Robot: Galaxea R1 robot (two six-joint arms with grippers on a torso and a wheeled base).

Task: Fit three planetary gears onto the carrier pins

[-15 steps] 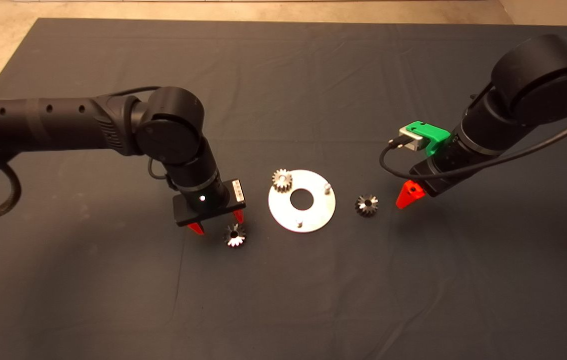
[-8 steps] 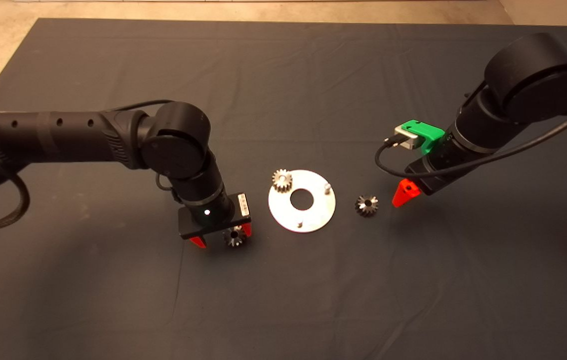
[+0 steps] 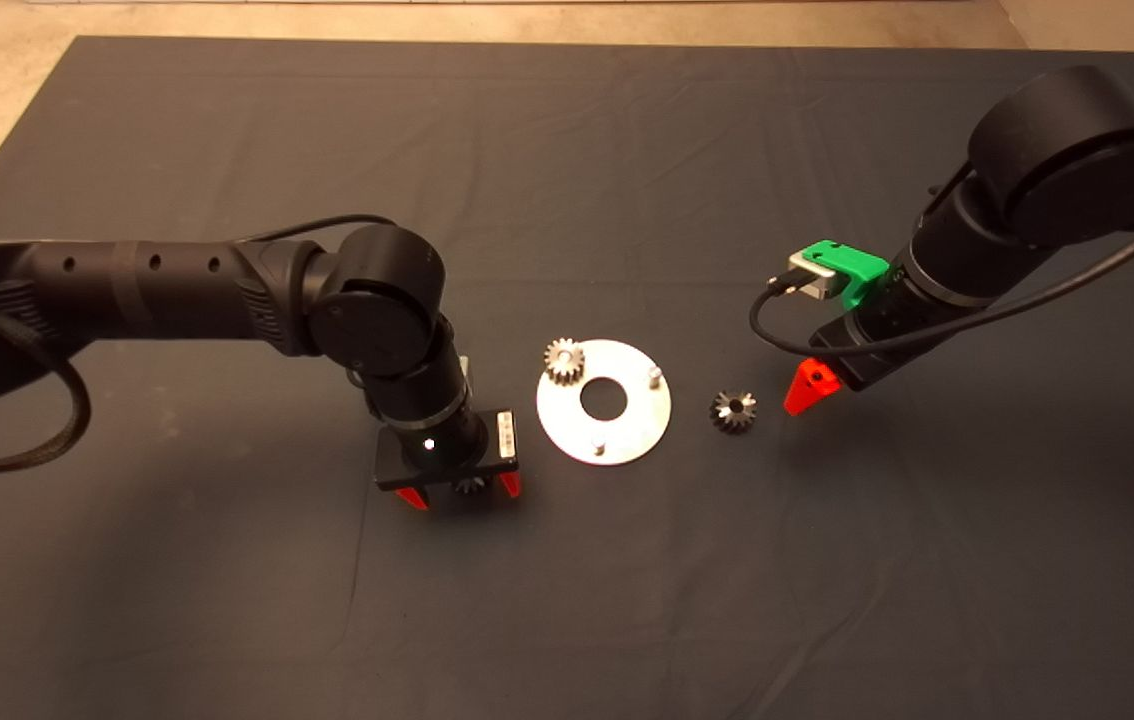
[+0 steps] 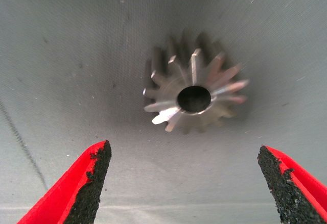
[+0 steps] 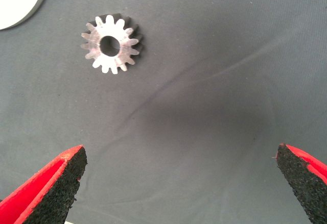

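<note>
Dark, creased cloth mat (image 3: 567,150) covers the table. Over it the left gripper (image 3: 457,491) hangs with fingers wide apart, a loose gear (image 4: 195,94) lying flat on the mat between them, touching neither pad. Just beyond that gripper sits the round plate (image 3: 642,432), one gear (image 3: 563,359) seated on a pin and two bare pins (image 3: 656,374) standing. Past the plate lies another gear (image 3: 732,410), near the right gripper (image 5: 179,183), also spread wide. A white label on the left wrist cannot be read.

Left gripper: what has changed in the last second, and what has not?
The left gripper moved over the loose gear, now straddling it, open, nothing gripped. The right gripper barely moved. The plate, its mounted gear and the other loose gear stayed.
</note>
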